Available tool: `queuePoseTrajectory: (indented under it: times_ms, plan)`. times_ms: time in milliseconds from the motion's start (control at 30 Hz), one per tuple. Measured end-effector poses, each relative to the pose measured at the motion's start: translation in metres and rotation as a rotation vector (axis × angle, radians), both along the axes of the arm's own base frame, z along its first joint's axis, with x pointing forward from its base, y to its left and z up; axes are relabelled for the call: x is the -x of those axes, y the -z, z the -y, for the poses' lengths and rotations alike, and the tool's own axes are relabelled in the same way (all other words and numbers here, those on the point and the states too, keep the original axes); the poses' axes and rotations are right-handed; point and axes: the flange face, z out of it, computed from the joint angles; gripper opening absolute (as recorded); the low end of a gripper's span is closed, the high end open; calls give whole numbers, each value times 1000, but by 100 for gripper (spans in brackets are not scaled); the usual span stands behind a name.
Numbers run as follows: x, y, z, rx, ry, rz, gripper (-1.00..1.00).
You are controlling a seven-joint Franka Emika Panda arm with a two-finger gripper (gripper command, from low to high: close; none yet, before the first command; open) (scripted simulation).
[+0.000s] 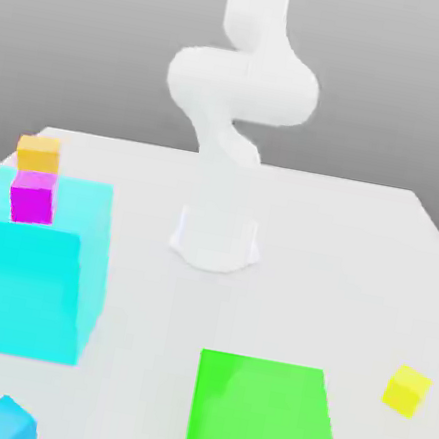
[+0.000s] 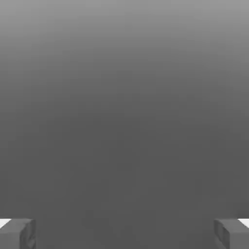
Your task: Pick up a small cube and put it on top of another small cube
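A small sky-blue cube point(image 1: 1, 420) sits on the white table point(image 1: 295, 217) at the front edge, on the exterior view's left. A small yellow cube point(image 1: 406, 390) lies on the exterior view's right. A small magenta cube point(image 1: 32, 199) rests on top of the large cyan block point(image 1: 30, 266), and a small orange cube point(image 1: 38, 153) stands just behind it. The white arm point(image 1: 240, 95) rises from its base at the table's middle and runs up out of the exterior view. In the hand view my gripper point(image 2: 124, 233) is open, its two grey fingertips point(image 2: 17, 233) far apart, with nothing between them and plain grey background ahead.
A large green block point(image 1: 262, 422) stands at the front, right of centre in the exterior view. The arm's round base point(image 1: 216, 241) occupies the table's middle. The cyan block takes up the left side.
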Motion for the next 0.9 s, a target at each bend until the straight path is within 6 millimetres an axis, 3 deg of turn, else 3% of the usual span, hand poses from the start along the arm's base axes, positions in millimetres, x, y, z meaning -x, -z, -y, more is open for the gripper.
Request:
queuePoseTrajectory:
  times_ms: [233,467,700,900]
  plan:
    - [-79,94,40,-57,94,-175,0]
    - [-130,203,85,-106,199,-343,0]
    - [-148,325,135,-150,322,-510,0]
    - [-141,433,168,-175,416,-653,0]
